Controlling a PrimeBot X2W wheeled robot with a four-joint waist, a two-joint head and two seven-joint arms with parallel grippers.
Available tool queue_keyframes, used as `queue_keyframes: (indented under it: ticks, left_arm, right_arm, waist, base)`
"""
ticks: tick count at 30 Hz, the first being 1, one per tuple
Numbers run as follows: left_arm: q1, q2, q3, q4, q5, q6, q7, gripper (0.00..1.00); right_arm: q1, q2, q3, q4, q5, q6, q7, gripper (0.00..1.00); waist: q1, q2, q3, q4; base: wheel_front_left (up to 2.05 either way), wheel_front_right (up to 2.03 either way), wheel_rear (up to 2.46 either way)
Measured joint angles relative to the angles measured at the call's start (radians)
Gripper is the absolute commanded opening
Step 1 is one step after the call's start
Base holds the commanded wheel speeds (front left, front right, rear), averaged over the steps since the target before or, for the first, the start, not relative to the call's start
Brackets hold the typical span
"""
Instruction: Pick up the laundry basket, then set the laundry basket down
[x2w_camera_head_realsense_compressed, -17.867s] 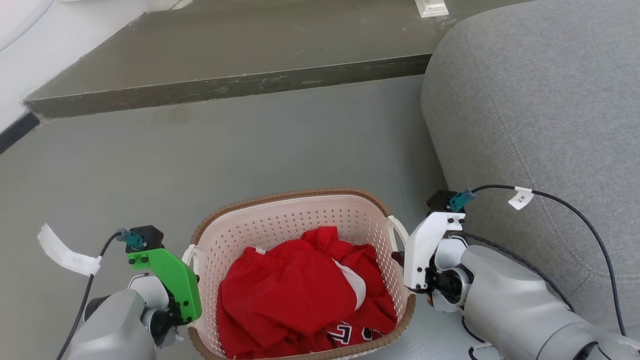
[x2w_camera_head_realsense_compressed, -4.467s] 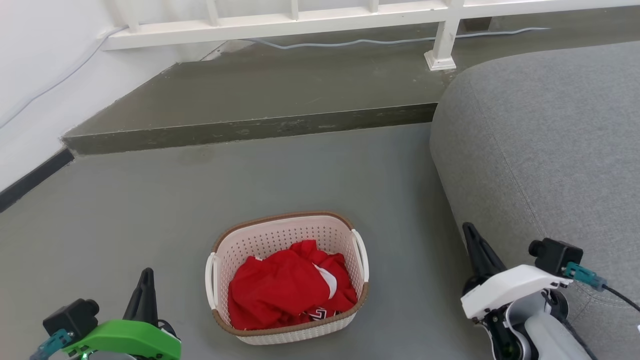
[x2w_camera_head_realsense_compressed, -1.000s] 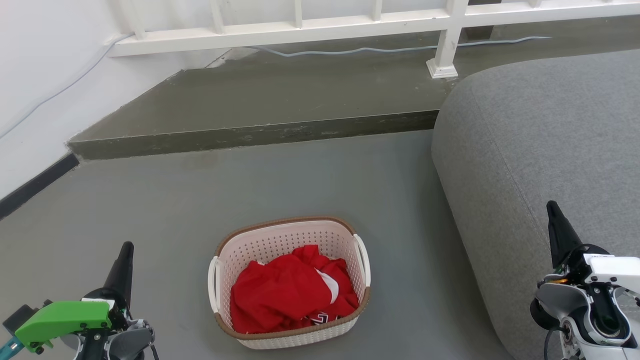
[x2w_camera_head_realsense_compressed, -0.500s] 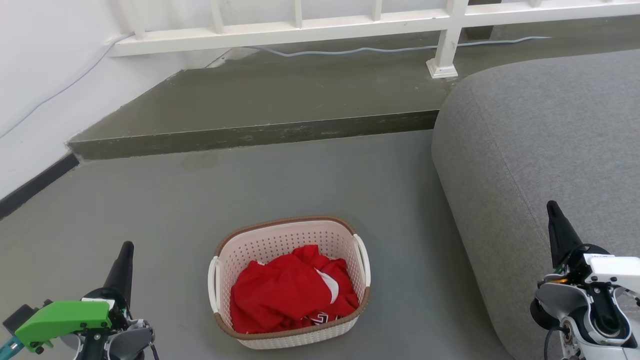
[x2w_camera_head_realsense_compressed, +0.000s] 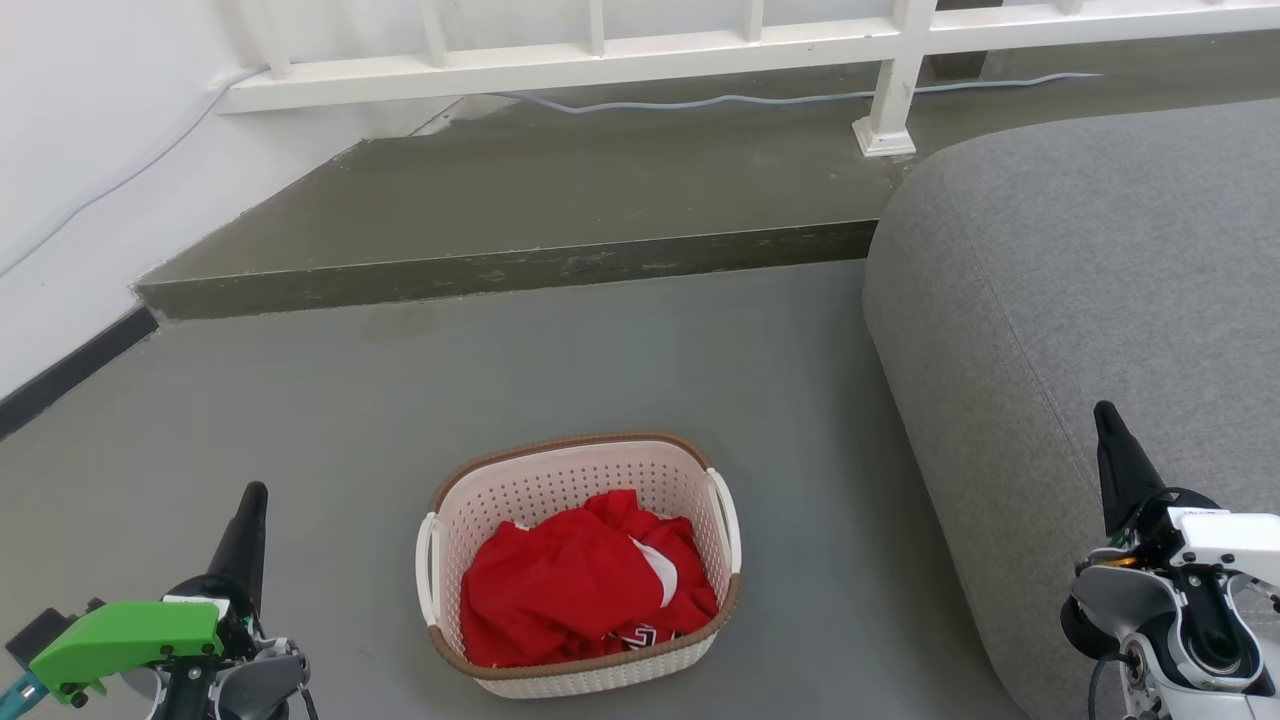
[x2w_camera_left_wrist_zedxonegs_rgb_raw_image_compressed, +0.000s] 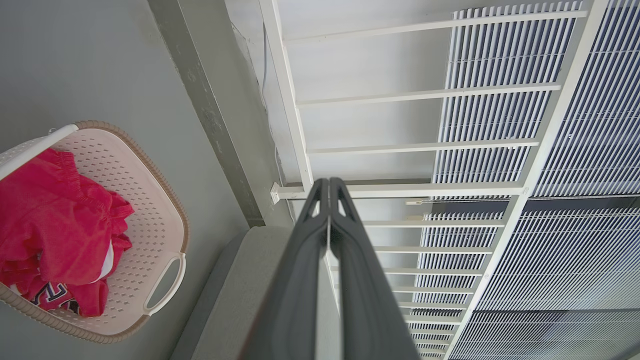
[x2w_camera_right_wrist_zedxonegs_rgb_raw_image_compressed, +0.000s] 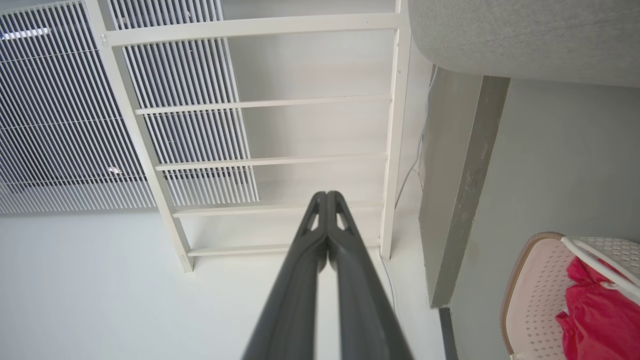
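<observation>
Bright, even light is washing in, the white wall (x2w_camera_head_realsense_compressed: 70, 130) is nearly blowing out, and the laundry basket (x2w_camera_head_realsense_compressed: 560, 480) is throwing only a faint shadow.

Nothing here can truly be read. The red garment (x2w_camera_head_realsense_compressed: 560, 590) lying in the laundry basket (x2w_camera_head_realsense_compressed: 590, 683) shows a patch of white-and-dark lettering (x2w_camera_head_realsense_compressed: 641, 636) at its near fold, but it is crumpled and partly hidden, so I can't make out any characters.

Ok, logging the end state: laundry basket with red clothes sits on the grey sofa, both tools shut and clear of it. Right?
No: the head view shows the laundry basket on the floor beside the grey sofa, not on it. The rest is right.
</observation>
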Motion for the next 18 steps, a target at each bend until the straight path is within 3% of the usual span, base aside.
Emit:
queue_keyframes:
  ticks: [18]
  left_arm:
    - [0.000, 0.000, 0.000, -0.001, 0.000, 0.000, 0.000, 0.00]
  right_arm:
    - [0.000, 0.001, -0.002, -0.001, 0.000, 0.000, 0.001, 0.00]
  waist:
    - [0.0000, 0.0000, 0.000, 0.000]
  base:
    - [0.00, 0.00, 0.00]
